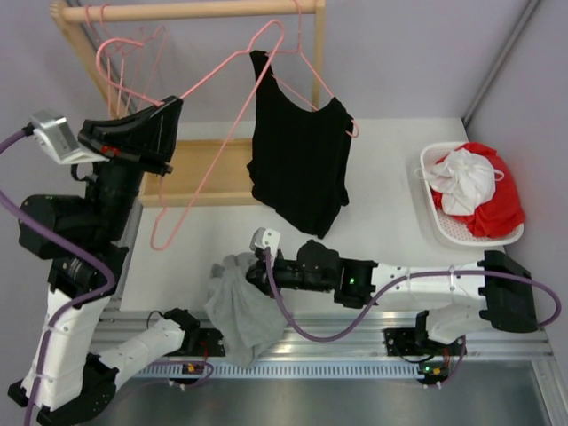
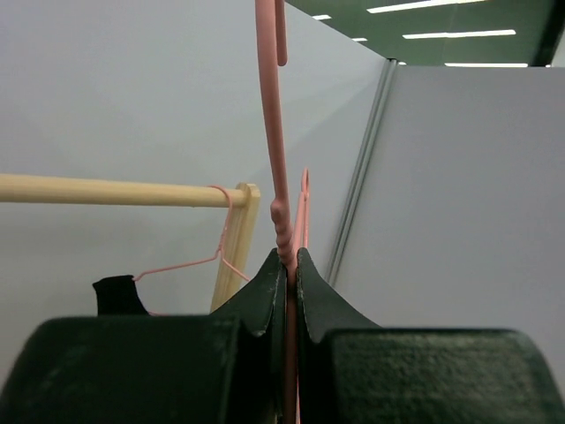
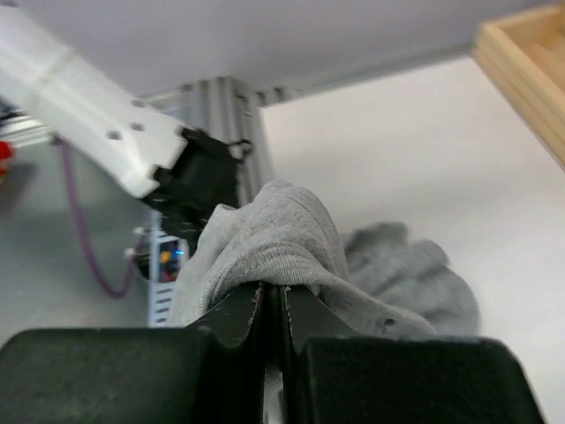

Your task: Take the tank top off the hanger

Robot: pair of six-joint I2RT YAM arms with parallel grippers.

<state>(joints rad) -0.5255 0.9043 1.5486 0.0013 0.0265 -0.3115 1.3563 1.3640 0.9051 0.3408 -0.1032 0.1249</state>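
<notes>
My left gripper (image 1: 177,102) is raised at the left and shut on the wire of a bare pink hanger (image 1: 232,57). In the left wrist view the hanger (image 2: 272,132) runs straight up from between the closed left gripper (image 2: 289,256). A crumpled grey tank top (image 1: 238,311) is held up at the table's front edge and droops over the rail, clear of that hanger. My right gripper (image 1: 253,271) is low beside it, shut on a fold of the grey tank top (image 3: 274,230); the fabric bulges over the closed right gripper (image 3: 274,287).
A black tank top (image 1: 297,160) hangs on a second pink hanger from the wooden rack (image 1: 195,11), with spare pink hangers (image 1: 124,62) at the rod's left end. A white basket (image 1: 444,226) of red and white clothes sits at the right.
</notes>
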